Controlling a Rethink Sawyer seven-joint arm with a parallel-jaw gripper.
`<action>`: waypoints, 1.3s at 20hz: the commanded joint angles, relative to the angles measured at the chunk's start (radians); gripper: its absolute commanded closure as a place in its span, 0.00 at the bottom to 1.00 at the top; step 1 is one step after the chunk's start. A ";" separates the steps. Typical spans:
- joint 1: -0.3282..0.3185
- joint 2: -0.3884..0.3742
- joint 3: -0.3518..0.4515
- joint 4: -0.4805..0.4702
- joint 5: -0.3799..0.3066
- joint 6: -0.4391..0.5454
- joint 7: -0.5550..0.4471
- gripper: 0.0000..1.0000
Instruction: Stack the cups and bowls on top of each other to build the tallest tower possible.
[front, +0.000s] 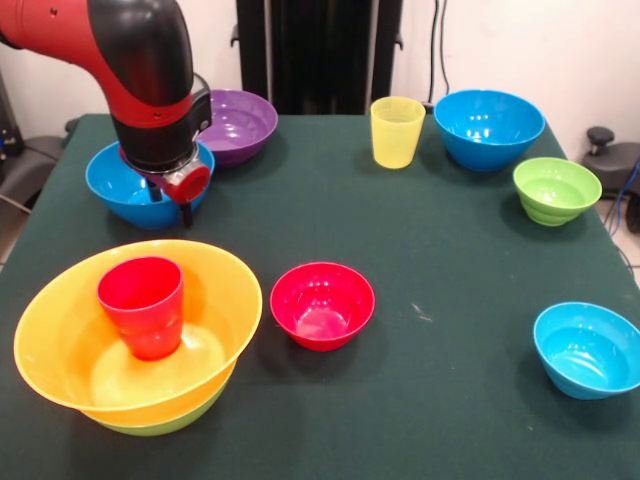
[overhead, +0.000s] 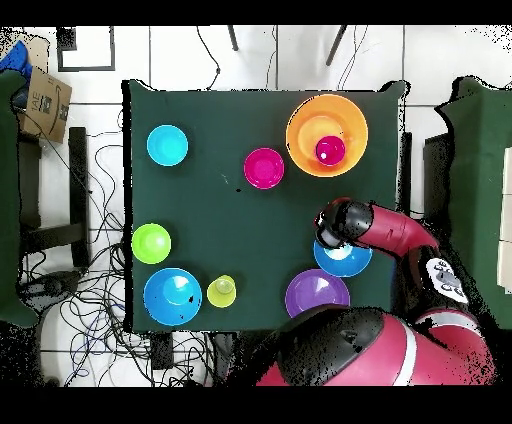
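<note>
Table (front: 420, 260): dark green cloth surface carrying every piece.
Arm (front: 140, 60): red and black, coming down at the front view's upper left, above the blue bowl there.
Gripper (front: 184, 207): hangs over the rim of that blue bowl; two dark tips show below the red wrist, so the pincer is apart.
Tower (front: 130, 340): near the table's front-left corner in the front view; large orange bowl (front: 60, 330) nested in a lime-green bowl (front: 160, 425), whose edge peeks out beneath, with the red cup (front: 142, 305) standing upright inside the orange one.
Purple bowl (front: 240, 125): far edge, just beside the arm.
Blue bowl under gripper (front: 120, 190): touching or just beside the purple one.
Second medium blue bowl (front: 488, 127): far right.
Small blue bowl (front: 588, 348): near right edge, alone.
Ribbed green bowl (front: 556, 189): right side, near the far blue bowl.
Small red bowl (front: 322, 304): centre, just beside the tower.
Yellow cup (front: 397, 131): upright, between purple and far blue bowls.
</note>
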 joint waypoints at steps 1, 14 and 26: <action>0.026 0.019 0.044 0.030 -0.061 -0.030 -0.027 0.00; 0.044 0.019 0.026 0.024 -0.070 -0.041 -0.018 0.00; 0.019 -0.004 0.075 0.051 -0.038 0.009 -0.076 0.00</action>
